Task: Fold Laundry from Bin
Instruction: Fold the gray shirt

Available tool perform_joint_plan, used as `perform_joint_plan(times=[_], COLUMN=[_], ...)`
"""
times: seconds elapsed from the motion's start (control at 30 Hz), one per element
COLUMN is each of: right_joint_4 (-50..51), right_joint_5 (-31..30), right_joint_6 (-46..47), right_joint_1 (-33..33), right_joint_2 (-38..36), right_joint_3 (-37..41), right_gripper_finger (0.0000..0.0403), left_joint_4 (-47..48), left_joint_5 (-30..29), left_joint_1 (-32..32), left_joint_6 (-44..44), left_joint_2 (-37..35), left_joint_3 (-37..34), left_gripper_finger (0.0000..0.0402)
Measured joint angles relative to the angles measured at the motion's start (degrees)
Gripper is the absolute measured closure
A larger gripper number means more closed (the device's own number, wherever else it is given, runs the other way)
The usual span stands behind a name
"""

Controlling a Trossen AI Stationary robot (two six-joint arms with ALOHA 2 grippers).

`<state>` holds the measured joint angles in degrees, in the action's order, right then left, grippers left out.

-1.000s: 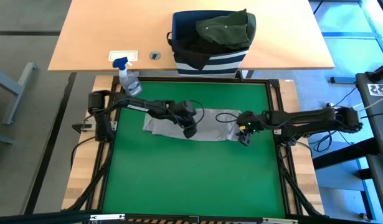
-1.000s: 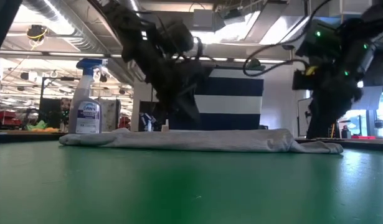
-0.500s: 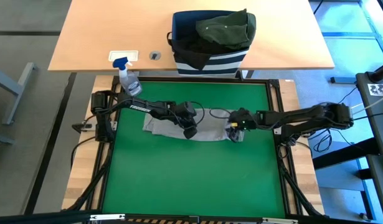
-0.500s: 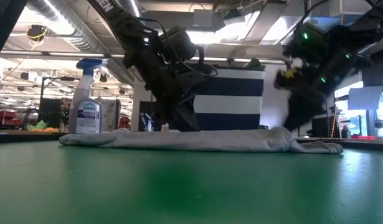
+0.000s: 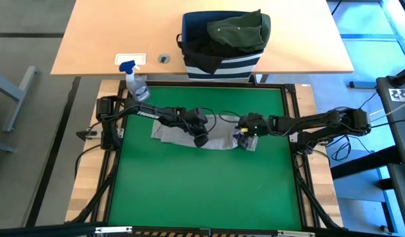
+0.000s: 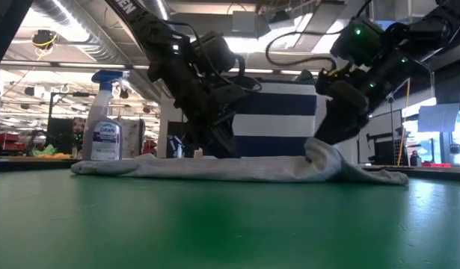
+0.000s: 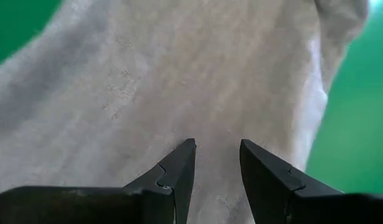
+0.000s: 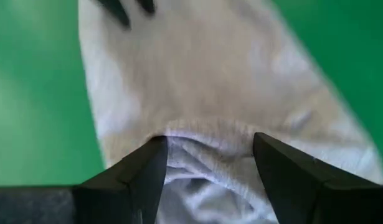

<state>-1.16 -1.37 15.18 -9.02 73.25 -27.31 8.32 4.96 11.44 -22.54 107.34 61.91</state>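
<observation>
Right pincer (image 8: 207,155) bunches grey garment (image 8: 197,87), hiding its edge.

Light grey garment (image 7: 179,74): soft matt knit cloth, faintly fuzzy. My fingers (image 8: 291,174): dark matt plastic. Green mat (image 5: 202,184): smooth, matt. Bench (image 5: 103,39): pale wood, smooth.

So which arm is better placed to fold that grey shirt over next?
Probably the right. The right gripper already has the grey shirt's end bunched between its fingers, lifted slightly. The left gripper only presses on the middle.
</observation>
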Motion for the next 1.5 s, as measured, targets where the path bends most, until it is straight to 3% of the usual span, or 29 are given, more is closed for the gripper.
perform_joint_plan(times=[0.1,0.2,0.33,0.47,0.8,1.07,1.3,1.5], right_joint_4=[9.65,21.27,26.76,20.98,21.81,22.19,21.86,19.88], right_joint_5=[5.56,8.52,1.49,-5.48,3.14,14.29,15.63,9.31], right_joint_6=[0.04,-0.01,-2.69,-4.94,-7.37,-7.79,-8.35,-9.93], right_joint_1=[0.00,0.02,-0.38,-4.52,-21.62,-25.57,-25.55,-25.55], right_joint_2=[-3.09,-8.20,-15.19,-17.25,-9.09,-1.97,0.03,5.26], right_joint_3=[0.02,-0.91,-4.31,-6.40,-6.56,-6.54,-6.54,-6.54], right_gripper_finger=[0.0164,0.0164,0.0164,0.0164,0.0164,0.0164,0.0164,0.0164], left_joint_4=[2.67,9.45,17.38,24.10,33.40,36.84,40.50,39.16], left_joint_5=[3.70,3.04,-3.59,-6.62,-0.41,4.52,9.52,9.46], left_joint_1=[0.28,0.76,2.48,8.58,26.91,32.53,33.61,33.66], left_joint_6=[-2.08,-4.03,-2.56,-2.35,18.40,32.66,37.76,39.25], left_joint_2=[-2.47,-7.54,-14.39,-17.28,-10.02,-4.65,-4.60,-4.54], left_joint_3=[0.10,2.19,3.93,3.98,3.91,3.85,3.85,3.28], left_gripper_finger=[0.0280,0.0280,0.0280,0.0280,0.0236,0.0244,0.0281,0.0309])
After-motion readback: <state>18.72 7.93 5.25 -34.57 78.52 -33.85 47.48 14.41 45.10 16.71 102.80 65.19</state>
